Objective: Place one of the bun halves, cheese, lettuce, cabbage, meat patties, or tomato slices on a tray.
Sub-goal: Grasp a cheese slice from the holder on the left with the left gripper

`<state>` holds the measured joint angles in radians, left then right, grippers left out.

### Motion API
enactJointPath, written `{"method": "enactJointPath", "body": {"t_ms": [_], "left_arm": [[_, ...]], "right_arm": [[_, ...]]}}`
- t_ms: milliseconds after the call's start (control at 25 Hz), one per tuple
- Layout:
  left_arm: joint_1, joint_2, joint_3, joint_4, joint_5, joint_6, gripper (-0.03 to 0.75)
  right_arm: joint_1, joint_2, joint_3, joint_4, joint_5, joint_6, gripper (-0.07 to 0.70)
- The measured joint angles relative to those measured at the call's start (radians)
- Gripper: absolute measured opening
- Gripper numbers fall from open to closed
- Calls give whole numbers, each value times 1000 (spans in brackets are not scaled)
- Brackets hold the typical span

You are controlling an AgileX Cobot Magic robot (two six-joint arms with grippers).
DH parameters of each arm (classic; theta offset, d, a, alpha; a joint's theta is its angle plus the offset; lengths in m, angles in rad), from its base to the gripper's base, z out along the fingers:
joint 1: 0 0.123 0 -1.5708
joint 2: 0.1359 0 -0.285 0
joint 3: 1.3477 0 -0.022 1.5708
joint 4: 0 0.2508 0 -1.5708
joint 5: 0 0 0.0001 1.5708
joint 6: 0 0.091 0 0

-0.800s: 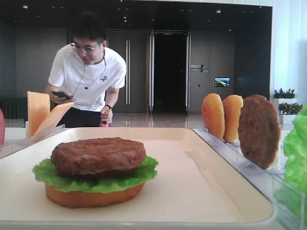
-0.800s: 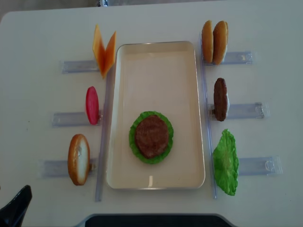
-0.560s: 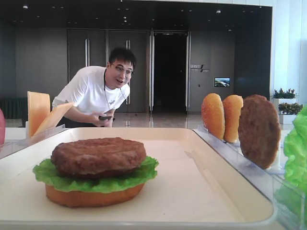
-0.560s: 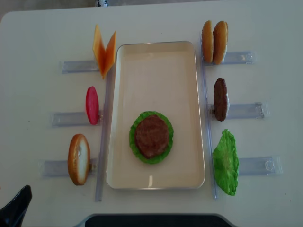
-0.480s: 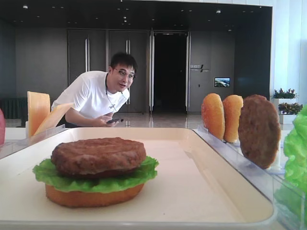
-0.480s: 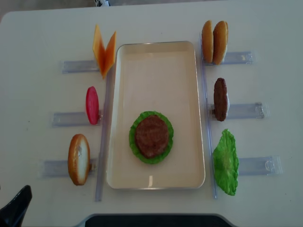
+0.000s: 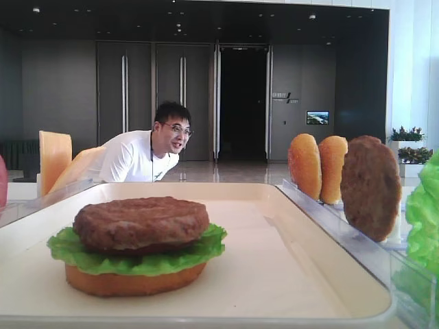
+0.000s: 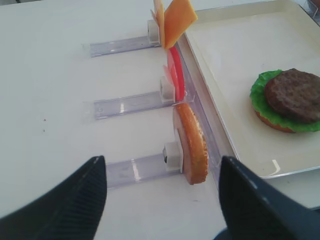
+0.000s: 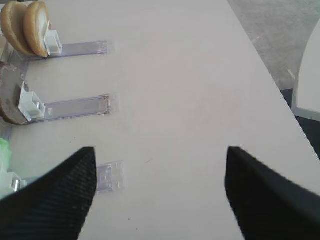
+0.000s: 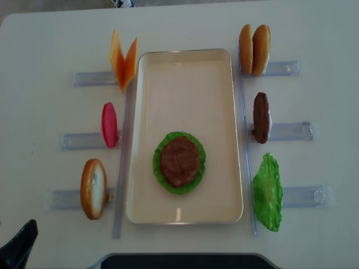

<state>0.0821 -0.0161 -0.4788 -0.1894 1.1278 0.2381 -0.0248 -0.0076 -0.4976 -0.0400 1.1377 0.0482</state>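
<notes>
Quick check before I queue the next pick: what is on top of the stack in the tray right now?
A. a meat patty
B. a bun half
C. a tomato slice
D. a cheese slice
A: the meat patty lies uppermost on the lettuce in the tray, nothing covering it; both cheese slices stand in their rack.

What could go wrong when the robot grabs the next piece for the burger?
The cheese slices lean against each other in one rack, so the open left gripper might pinch both or knock one over. The stack sits near the tray end closest to the robot, so a badly dropped slice could slide off the patty. The right gripper is also open.
</notes>
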Motion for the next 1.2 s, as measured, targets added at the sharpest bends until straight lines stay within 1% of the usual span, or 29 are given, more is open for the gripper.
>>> {"method": "enactJointPath", "body": {"t_ms": [1200], "left_arm": [[0,0,0,0,0,0,535]], "right_arm": [[0,0,0,0,0,0,538]]}}
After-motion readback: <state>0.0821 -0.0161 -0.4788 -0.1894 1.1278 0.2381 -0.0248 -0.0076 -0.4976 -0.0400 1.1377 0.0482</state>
